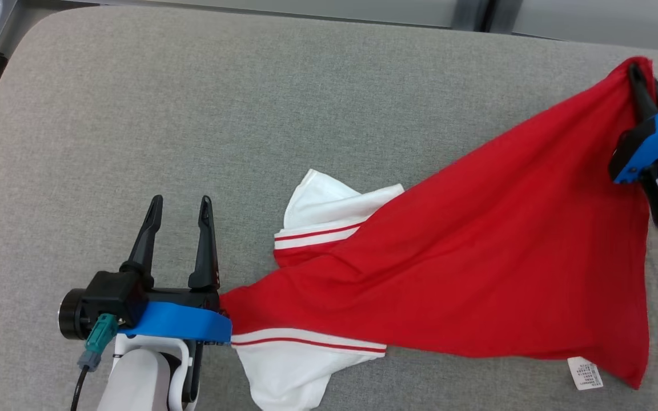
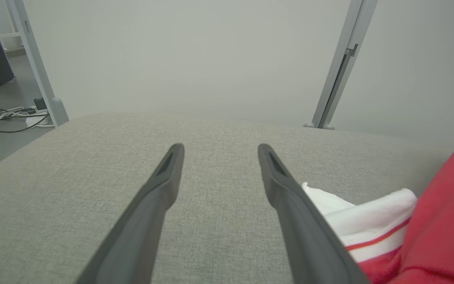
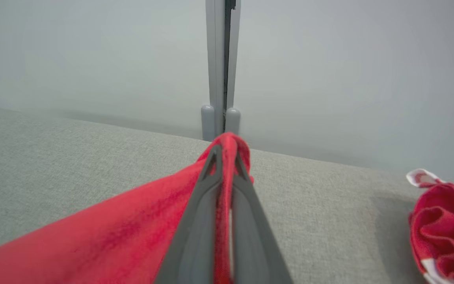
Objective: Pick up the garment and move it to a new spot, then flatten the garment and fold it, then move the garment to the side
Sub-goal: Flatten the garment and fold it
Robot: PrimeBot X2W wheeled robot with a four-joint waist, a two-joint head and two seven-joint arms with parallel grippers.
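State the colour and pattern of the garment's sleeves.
The sleeves of the garment are white with thin red stripes at the seam; the head view shows it best.

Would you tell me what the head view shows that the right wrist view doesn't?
Head view adds: the open left gripper beside the garment, its white sleeves and label. Right wrist view adds: a red-and-white wad at its right. Both: the right gripper shut on the garment, and the grey cushion.
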